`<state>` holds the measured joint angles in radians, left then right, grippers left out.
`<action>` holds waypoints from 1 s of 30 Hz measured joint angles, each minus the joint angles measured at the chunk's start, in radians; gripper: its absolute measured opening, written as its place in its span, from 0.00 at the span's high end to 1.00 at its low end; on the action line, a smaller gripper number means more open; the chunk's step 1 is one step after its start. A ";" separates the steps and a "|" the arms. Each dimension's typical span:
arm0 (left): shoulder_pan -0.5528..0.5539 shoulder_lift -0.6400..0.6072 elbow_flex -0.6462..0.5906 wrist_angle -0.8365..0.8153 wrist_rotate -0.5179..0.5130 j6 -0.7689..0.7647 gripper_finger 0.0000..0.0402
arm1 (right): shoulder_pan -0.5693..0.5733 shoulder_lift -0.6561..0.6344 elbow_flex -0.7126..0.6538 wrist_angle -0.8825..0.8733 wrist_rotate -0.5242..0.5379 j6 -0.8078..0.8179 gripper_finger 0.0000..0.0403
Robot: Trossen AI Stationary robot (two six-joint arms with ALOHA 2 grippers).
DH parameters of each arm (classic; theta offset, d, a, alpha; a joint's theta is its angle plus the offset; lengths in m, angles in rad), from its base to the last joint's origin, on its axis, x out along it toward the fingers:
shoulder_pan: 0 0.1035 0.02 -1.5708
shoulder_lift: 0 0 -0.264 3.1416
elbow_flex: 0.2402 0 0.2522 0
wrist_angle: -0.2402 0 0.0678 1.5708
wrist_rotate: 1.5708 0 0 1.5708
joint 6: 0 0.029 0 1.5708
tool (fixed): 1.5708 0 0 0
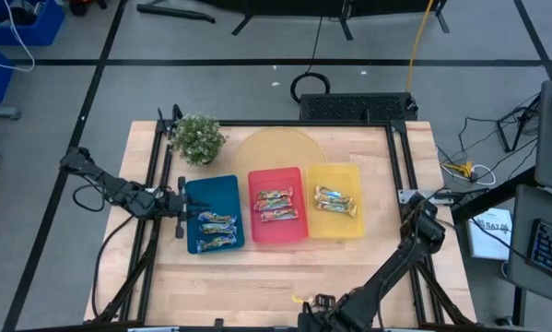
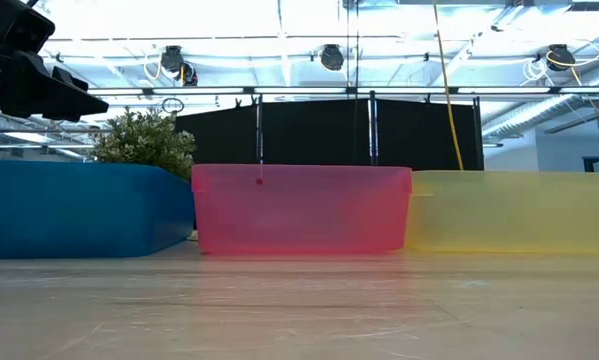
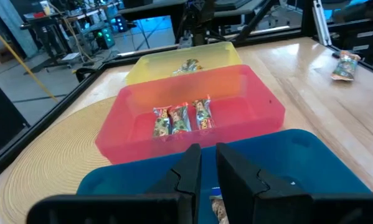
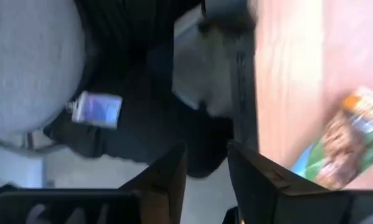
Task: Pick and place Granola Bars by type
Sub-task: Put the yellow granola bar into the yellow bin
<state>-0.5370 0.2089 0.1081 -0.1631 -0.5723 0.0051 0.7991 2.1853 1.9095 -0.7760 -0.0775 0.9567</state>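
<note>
Foil-wrapped Granola Bars (image 1: 217, 231) were found sorted into three trays standing side by side at the middle of the wooden table (image 1: 285, 277). Blue-silver bars lay in the blue tray (image 1: 195, 189), red-green multicoloured bars (image 1: 277, 206) in the red tray (image 1: 277, 175), and orange-gold bars (image 1: 335, 201) in the yellow tray (image 1: 335, 171). In the left wrist view, three multicoloured bars (image 3: 181, 118) were seen lying side by side on the red tray's floor, and one further wrapped bar (image 3: 346, 65) was noted loose on the bare tabletop, well apart from the trays.

The left gripper (image 1: 179, 205) was located at the outer edge of the blue tray, raised above its rim in the low view. Its fingers (image 3: 189, 169) were held nearly together, with only a narrow gap between them and nothing gripped; the bars in the blue tray lay just beyond and beneath the tips, untouched.

The right gripper (image 1: 421, 219) was positioned off the table's near edge, by the frame, well apart from all three trays. Its fingers (image 4: 167, 174) were parted slightly and held nothing. One wrapped bar (image 4: 351, 140) was recorded on the wood near that edge, beside the fingers and not between them.

A potted plant (image 1: 197, 138) stood behind the blue tray, and a round woven mat (image 1: 276, 152) lay under the trays' far ends.
</note>
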 joint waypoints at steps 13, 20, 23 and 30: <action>0.000 0.000 0.000 0.000 -0.004 -0.001 0.86 | 0.000 0.001 -0.226 0.170 -0.162 0.117 0.79; 0.000 0.000 0.000 0.001 -0.004 -0.006 0.86 | -0.027 -0.006 -0.303 0.154 -0.175 0.105 0.79; 0.000 0.000 0.000 0.001 -0.004 -0.006 0.86 | -0.044 -0.006 -0.333 0.132 -0.185 0.053 0.79; 0.000 0.000 0.000 0.002 -0.004 -0.006 0.86 | -0.106 -0.009 -0.376 0.081 -0.170 -0.073 0.79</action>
<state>-0.5373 0.2089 0.1081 -0.1616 -0.5762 -0.0010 0.6927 2.1764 1.5337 -0.6946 -0.2474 0.8840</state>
